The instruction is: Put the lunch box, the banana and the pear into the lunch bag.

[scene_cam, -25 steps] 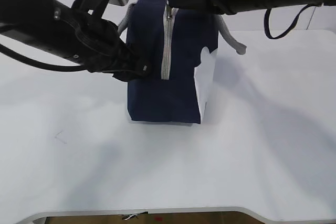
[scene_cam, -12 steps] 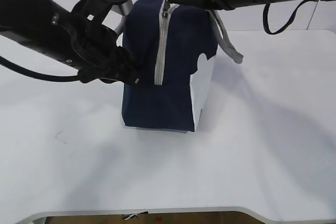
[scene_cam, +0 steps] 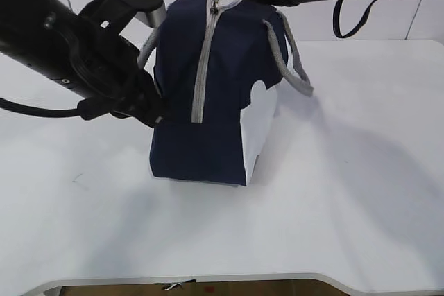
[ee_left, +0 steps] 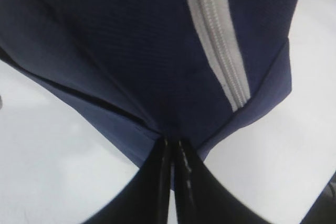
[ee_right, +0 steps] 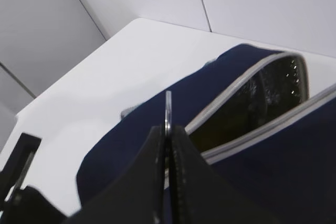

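The lunch bag (scene_cam: 208,95) stands upright on the white table (scene_cam: 333,199), a boxy navy fabric bag with a grey zipper strip (scene_cam: 201,67) running down its near face, grey webbing handles (scene_cam: 288,60) drooping at its sides and a white patch (scene_cam: 258,126) on the right side; the right wrist view shows its top partly unzipped, with dark shiny lining inside. The left gripper (ee_left: 173,148) is clenched on a pinch of the navy fabric at the bag's left lower edge. The right gripper (ee_right: 167,135) is clamped on the metal ring pull (ee_right: 168,109) at the bag's top.
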{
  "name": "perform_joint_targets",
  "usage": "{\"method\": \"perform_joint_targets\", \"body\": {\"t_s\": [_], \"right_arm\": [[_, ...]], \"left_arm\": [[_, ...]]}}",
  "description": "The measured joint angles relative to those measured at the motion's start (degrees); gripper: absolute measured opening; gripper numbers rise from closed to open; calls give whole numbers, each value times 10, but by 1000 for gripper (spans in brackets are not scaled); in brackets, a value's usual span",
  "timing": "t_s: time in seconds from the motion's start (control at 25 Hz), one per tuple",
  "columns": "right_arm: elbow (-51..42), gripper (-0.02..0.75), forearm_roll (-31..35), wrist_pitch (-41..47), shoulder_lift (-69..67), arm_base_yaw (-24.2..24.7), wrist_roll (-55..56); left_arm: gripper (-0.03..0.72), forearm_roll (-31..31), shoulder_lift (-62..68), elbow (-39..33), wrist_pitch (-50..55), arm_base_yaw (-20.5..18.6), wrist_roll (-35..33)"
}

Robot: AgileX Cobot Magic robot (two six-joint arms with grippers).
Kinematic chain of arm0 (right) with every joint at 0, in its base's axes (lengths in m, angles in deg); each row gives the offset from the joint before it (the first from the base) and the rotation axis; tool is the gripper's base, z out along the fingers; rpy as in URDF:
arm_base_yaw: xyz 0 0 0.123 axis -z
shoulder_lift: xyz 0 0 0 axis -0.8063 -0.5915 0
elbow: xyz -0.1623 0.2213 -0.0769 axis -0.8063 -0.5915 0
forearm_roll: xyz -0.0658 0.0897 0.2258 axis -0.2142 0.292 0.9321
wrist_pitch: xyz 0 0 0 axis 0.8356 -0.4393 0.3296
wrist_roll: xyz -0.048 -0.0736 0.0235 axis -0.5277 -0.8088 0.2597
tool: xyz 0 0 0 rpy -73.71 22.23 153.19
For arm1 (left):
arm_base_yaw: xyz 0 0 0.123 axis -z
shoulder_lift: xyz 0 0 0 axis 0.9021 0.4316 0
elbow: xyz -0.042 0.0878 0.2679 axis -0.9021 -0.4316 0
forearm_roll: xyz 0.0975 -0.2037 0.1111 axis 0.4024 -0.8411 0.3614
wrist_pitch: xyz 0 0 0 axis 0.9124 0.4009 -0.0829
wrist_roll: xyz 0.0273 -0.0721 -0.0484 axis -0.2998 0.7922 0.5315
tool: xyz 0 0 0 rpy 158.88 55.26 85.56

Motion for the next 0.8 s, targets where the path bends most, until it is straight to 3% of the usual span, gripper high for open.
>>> {"method": "perform_joint_targets", "body": {"t_s": [0.52,0.8], "right_arm": [[62,17,-9,-27,-64,-1,3],[72,17,-26,77,-64,0,39]], "left_arm": [[-8,33,-42,0,85,0,0],[-6,45,-44,0,106,-17,5]]}}
